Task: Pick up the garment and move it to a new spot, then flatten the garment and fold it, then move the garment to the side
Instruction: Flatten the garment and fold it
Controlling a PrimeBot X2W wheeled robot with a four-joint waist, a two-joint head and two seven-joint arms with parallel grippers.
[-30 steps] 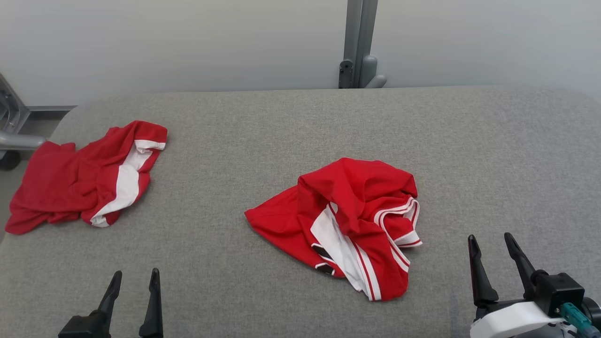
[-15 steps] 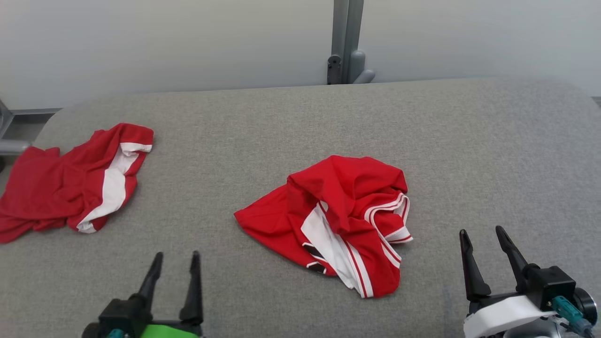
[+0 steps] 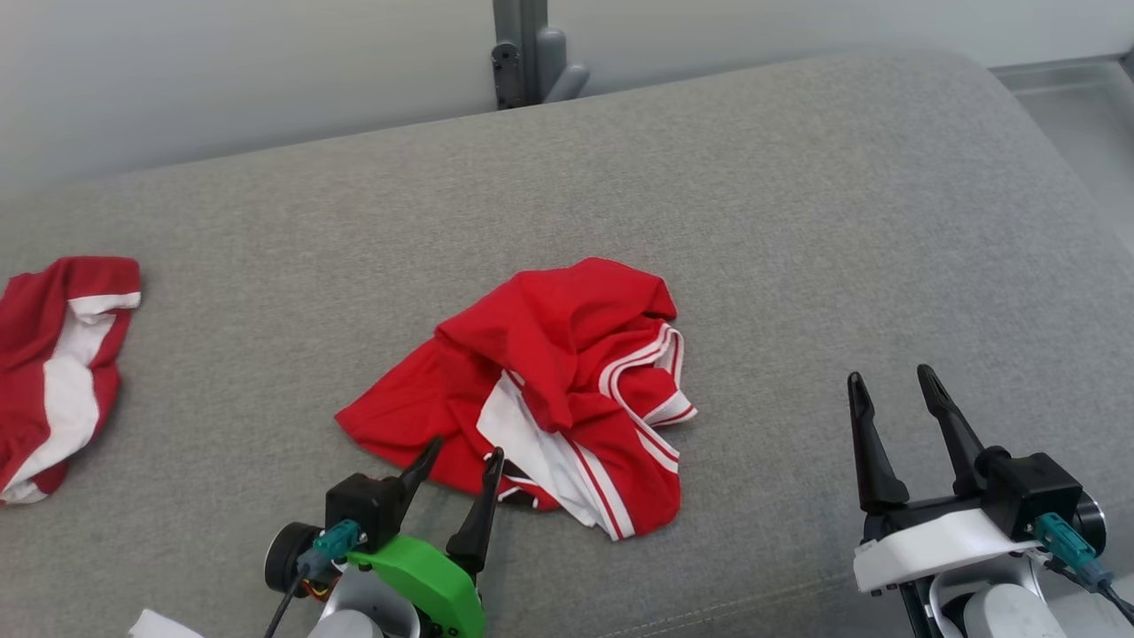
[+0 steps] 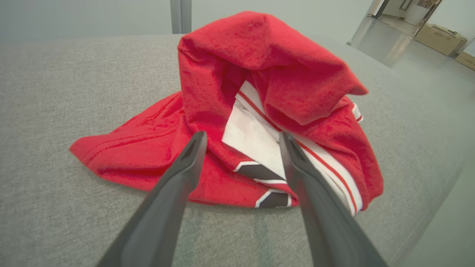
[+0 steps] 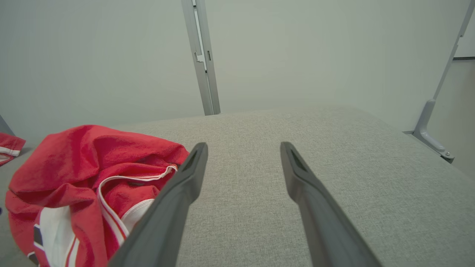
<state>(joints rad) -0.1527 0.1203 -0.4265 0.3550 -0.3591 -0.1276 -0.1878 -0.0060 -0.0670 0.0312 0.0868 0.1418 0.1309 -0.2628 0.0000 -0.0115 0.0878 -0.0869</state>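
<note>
A crumpled red garment [image 3: 549, 363] with white panels and stripes lies in a heap in the middle of the grey padded table [image 3: 797, 221]. My left gripper [image 3: 462, 452] stands open at its near edge, fingertips over the red hem. In the left wrist view the garment [image 4: 267, 74] rises just beyond the spread fingers [image 4: 185, 163], with a white and black patch between them. My right gripper [image 3: 889, 378] is open over bare table, well to the right of the heap. The right wrist view has the garment [image 5: 89, 159] at its lower left, beside the left finger.
A second red and white garment [image 3: 53, 372] lies at the table's far left edge. A grey metal post [image 3: 523, 49] stands behind the table against the pale wall. The table's right end drops to the floor [image 3: 1081, 115].
The head camera has turned right, so everything slid left in view. My left gripper has come forward and rightwards up to the garment's near edge. The right gripper has kept its place, open.
</note>
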